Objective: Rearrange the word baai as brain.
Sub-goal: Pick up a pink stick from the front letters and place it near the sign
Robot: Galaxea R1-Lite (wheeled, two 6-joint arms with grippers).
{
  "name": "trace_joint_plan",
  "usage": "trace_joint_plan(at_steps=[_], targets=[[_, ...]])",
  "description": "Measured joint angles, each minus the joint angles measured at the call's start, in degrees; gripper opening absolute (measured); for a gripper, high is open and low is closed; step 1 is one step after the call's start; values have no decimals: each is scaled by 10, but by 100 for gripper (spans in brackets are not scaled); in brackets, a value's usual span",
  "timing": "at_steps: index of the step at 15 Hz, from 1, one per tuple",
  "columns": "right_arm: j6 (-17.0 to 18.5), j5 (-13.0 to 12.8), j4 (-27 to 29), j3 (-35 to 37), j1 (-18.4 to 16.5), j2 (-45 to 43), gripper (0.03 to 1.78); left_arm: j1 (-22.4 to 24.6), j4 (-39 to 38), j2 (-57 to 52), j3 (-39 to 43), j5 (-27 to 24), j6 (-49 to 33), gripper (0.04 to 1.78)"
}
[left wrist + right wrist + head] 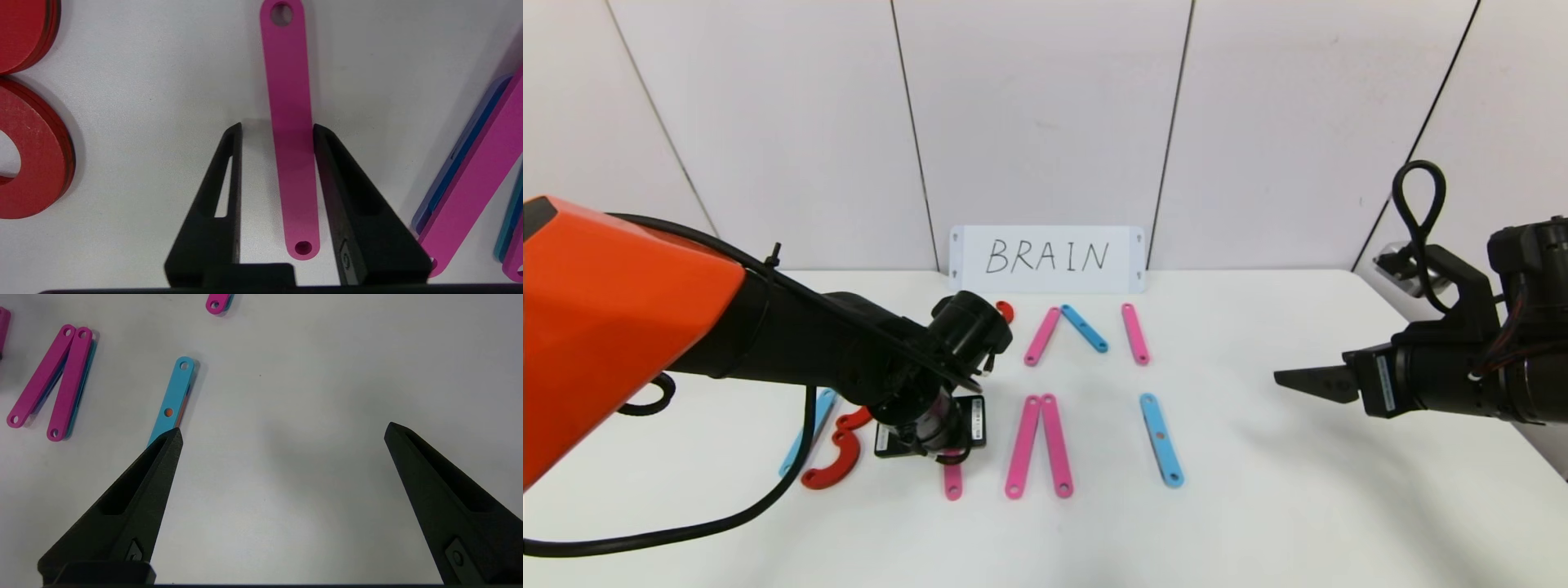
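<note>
Left claw point(278, 128) down at worktop point(1258, 506), fingers straddling pink bar point(292, 134): one finger touching bar's edge, other with slight gap, so narrowed around bar, not clearly clamped. Bar lies flat, near red curved pieces point(32, 134). Remaining letters point(1045, 392) spread mid-worktop below BRAIN card point(1047, 258): pink pair point(1039, 445) as narrow V, blue bar point(1161, 439) beside. Right claw point(282, 433) hovers wide open over bare worktop, well apart. No containers visible.

Five pink bars point(1042, 336), three blue bars point(1161, 440), three red curves point(834, 455), one card point(1049, 259)
</note>
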Motion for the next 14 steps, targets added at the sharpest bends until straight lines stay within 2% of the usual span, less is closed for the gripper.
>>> trace_joint_plan(at_steps=[2,3,9,14], targets=[[0,0,0,1,0,0,173,-1,0,0,-1,0,0,31],[-1,0,0,1,0,0,173,-1,0,0,-2,-1,0,28],[-2,0,0,2,1,0,173,11,2,-18,-29,1,36,28],[-1,1,0,3,2,0,173,70,11,-21,-130,2,118,28]])
